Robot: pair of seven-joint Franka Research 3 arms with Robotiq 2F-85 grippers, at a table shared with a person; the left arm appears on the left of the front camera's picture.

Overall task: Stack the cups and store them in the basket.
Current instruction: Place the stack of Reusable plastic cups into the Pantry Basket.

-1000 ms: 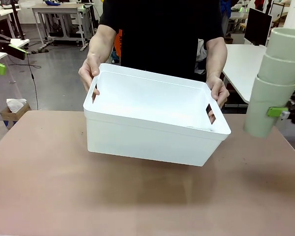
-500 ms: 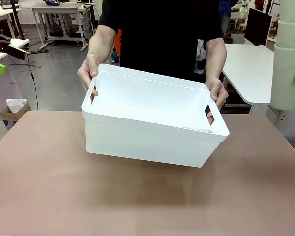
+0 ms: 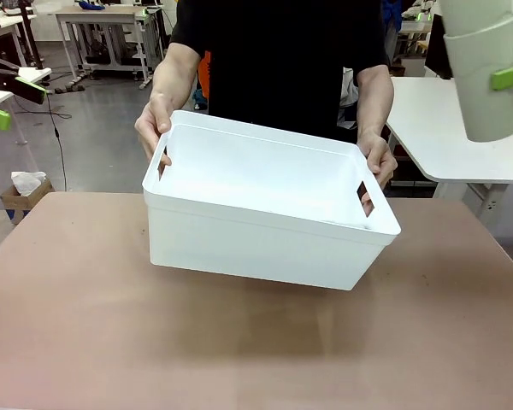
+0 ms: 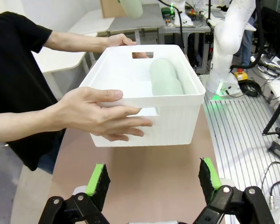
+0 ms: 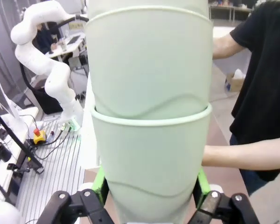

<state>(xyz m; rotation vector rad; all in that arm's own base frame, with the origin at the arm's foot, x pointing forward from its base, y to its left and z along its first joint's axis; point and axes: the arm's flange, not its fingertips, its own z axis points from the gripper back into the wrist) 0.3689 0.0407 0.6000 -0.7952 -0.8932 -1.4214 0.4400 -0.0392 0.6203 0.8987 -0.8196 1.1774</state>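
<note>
Basket (image 3: 265,226) in person's hands, holding stacked cups (image 4: 164,79), right gripper (image 5: 149,196) clenched on cup stack (image 3: 486,60), left gripper (image 4: 154,179) released.

Brown table (image 3: 85,342), busy workshop behind.
A cardboard box (image 3: 21,198) of white paper sits on the floor, far left.

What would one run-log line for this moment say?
right gripper: shut on stacked cups, raised | left gripper: open | basket: held by person, cups inside
</note>
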